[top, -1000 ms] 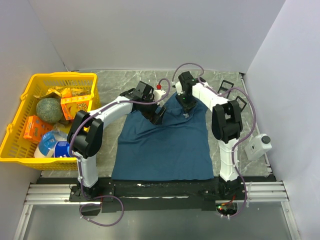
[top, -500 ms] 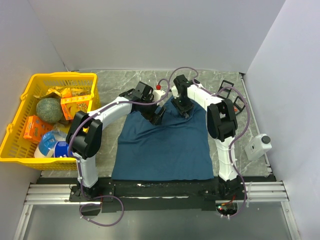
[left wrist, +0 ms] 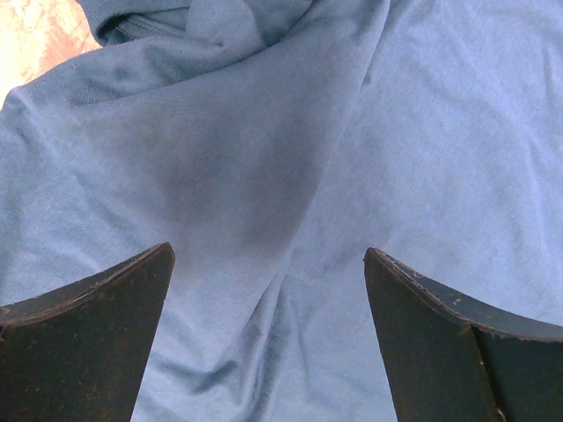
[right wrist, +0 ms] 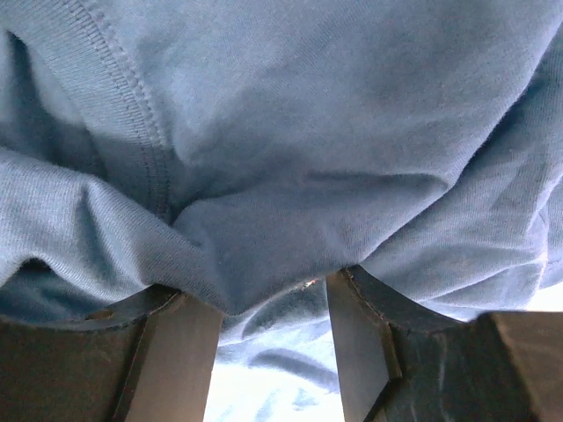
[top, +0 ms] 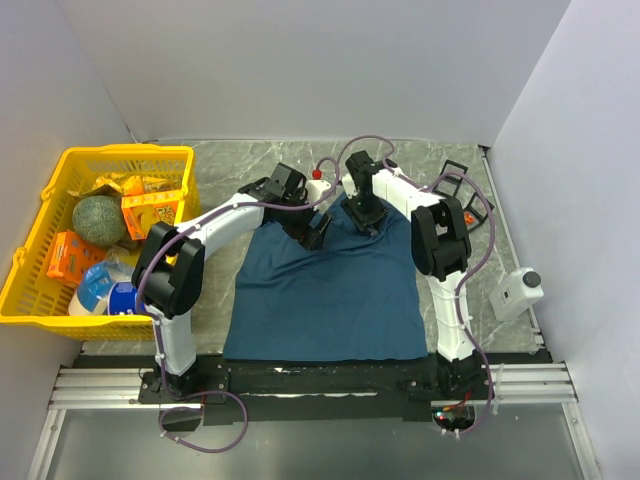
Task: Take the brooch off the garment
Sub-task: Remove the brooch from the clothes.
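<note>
The dark teal T-shirt (top: 325, 295) lies flat on the table between the arms. My left gripper (top: 314, 229) hovers over its upper left part, open and empty, with plain cloth (left wrist: 264, 176) between its fingers (left wrist: 97, 334). My right gripper (top: 367, 214) is at the collar area. Its jaws are partly closed with a bunched fold of the shirt (right wrist: 264, 255) wedged between the fingertips (right wrist: 180, 343), next to the ribbed collar seam (right wrist: 132, 97). A tiny bright glint (right wrist: 308, 283) shows at the fold's edge; I cannot tell if it is the brooch. No brooch shows in the top view.
A yellow basket (top: 25, 262) with a melon, boxes and packets stands at the left. A small white bottle with a red cap (top: 318, 182) stands behind the shirt. Black wire frames (top: 455, 178) lie at the back right. A white device (top: 520, 290) sits at the right edge.
My right gripper has moved a little left and down onto the shirt's collar area, and a small pale spot seen there earlier still shows at its fingertips. The left arm has not moved.
</note>
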{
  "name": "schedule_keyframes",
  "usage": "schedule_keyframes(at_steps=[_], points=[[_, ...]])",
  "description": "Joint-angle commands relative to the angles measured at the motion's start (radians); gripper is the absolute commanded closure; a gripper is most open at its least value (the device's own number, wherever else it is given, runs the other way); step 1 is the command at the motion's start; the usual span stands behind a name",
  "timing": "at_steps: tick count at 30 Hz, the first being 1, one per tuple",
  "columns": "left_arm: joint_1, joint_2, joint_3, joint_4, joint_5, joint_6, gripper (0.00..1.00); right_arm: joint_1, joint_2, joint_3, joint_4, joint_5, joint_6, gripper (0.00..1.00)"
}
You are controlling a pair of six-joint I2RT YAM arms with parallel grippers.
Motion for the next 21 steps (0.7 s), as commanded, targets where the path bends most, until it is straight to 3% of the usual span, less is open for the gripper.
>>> schedule_keyframes(at_steps=[1, 12, 21], points=[[-0.005, -0.05, -0.004, 0.029, 0.023, -0.014, 0.04, -0.003, 0.01, 0.031, -0.023, 0.019, 0.005, 0.45], [-0.005, -0.05, -0.007, 0.029, 0.029, -0.015, 0.04, -0.003, 0.015, 0.019, -0.018, 0.087, 0.012, 0.55], [-0.005, -0.052, -0.006, 0.029, 0.034, -0.015, 0.04, -0.003, -0.023, 0.009, 0.005, 0.147, 0.004, 0.77]])
